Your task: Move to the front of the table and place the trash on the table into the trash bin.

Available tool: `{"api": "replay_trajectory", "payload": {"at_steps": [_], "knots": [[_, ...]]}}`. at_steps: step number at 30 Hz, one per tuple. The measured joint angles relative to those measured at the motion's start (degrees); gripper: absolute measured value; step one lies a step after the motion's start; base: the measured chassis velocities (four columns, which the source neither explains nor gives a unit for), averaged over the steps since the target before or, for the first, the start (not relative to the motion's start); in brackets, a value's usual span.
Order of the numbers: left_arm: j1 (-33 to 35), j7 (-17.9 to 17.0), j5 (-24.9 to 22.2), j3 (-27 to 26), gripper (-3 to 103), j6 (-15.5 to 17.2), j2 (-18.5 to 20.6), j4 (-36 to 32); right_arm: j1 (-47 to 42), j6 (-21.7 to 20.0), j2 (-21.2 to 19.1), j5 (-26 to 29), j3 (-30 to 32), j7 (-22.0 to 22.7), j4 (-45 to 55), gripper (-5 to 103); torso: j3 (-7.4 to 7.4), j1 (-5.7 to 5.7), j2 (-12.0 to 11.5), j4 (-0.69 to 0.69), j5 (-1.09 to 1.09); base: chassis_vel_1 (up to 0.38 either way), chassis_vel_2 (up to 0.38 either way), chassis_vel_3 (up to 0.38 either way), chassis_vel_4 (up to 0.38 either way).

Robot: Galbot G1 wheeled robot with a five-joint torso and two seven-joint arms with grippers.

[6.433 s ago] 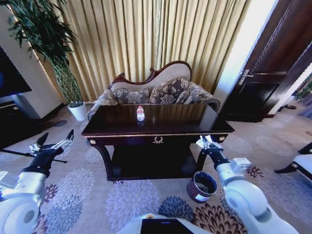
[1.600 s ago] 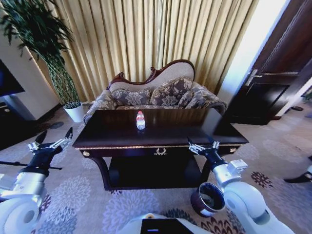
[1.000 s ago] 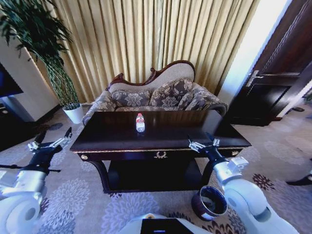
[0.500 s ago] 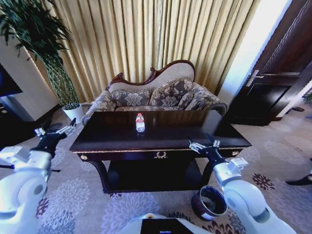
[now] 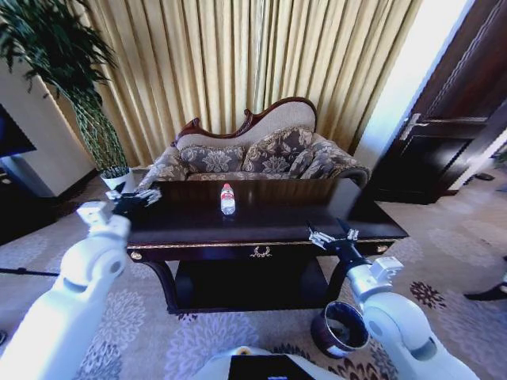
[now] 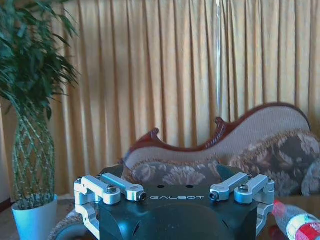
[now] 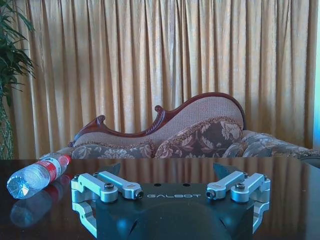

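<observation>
The clear plastic bottle (image 5: 228,199) lies mid-table (image 5: 277,226), between both grippers. Left gripper (image 5: 139,195) and right gripper (image 5: 331,235) hang spread, empty. Likely light, slick, crushable; best pinched across its labelled middle.

Small round dark maroon trash bin (image 5: 342,330): near side in plain view beside right forearm. Clear plastic bottle with red label (image 6: 299,225): cut off by left wrist view's edge.

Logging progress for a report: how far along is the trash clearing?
The approach looks done: the robot faces the table. The left gripper is raised over the table's left end, open and empty; the right gripper waits open at the front edge. The bottle lies untouched on the table, and the trash bin awaits it.
</observation>
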Motion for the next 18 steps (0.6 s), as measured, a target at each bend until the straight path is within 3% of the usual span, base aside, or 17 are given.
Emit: {"api": "replay_trajectory", "payload": {"at_steps": [10, 18], "knots": [[-13.6, -4.5, -0.3, 17.0, 100, 0.1, -3.2, 8.2, 1.6, 0.3, 0.0, 0.2, -0.6, -0.1, -3.3, 100, 0.00, 0.00, 0.0, -0.02, 0.00, 0.000, 0.000, 0.000, 0.000], [-24.1, -10.1, -5.3, 25.6, 100, 5.0, -7.3, 10.7, 2.5, 0.9, 0.1, 0.2, -0.7, -0.1, -5.1, 100, -0.01, 0.00, 0.0, -0.02, 0.01, 0.000, 0.000, 0.000, 0.000]]}}
